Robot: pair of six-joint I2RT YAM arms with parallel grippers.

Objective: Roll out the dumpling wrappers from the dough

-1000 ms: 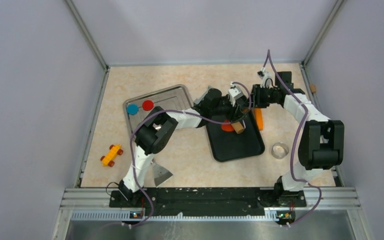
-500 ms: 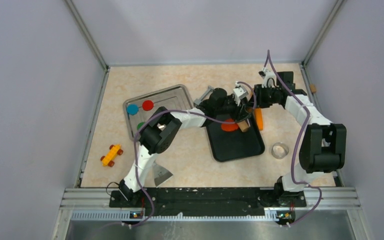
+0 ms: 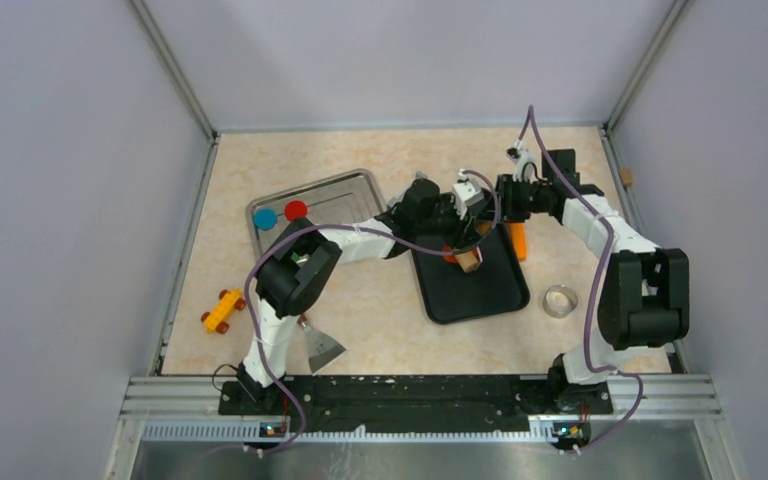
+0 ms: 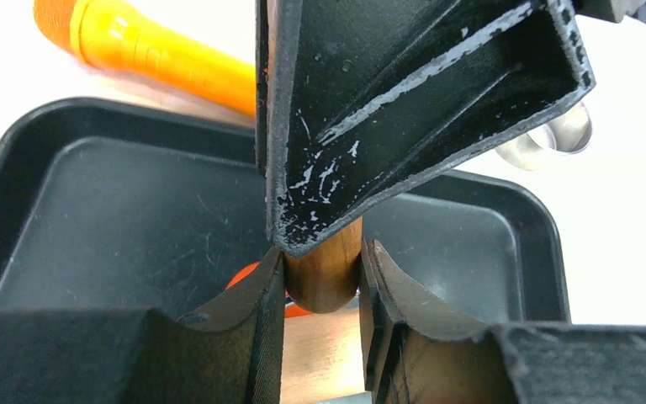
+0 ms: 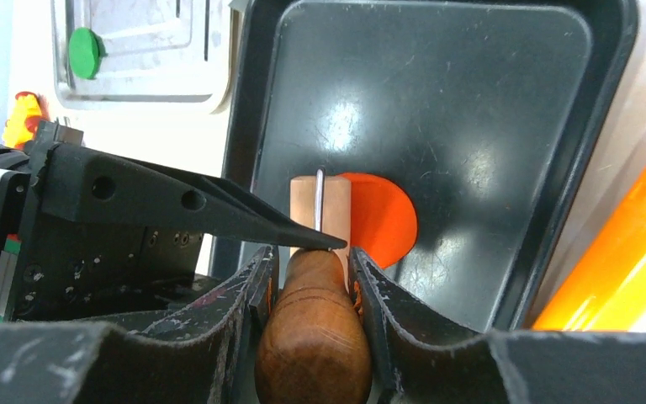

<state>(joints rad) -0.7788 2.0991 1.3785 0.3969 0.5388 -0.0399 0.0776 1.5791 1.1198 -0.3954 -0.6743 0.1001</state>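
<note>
Now both grippers grip the wooden rolling pin over the black tray: the right gripper is clamped on one handle and the left gripper on the same one. The orange dough lies flat under the pin, at one o'clock from the right fingers. The left wrist view shows only a sliver of it, at nine o'clock. Only the right wrist view shows a green disc on the metal tray, at eleven o'clock.
</note>
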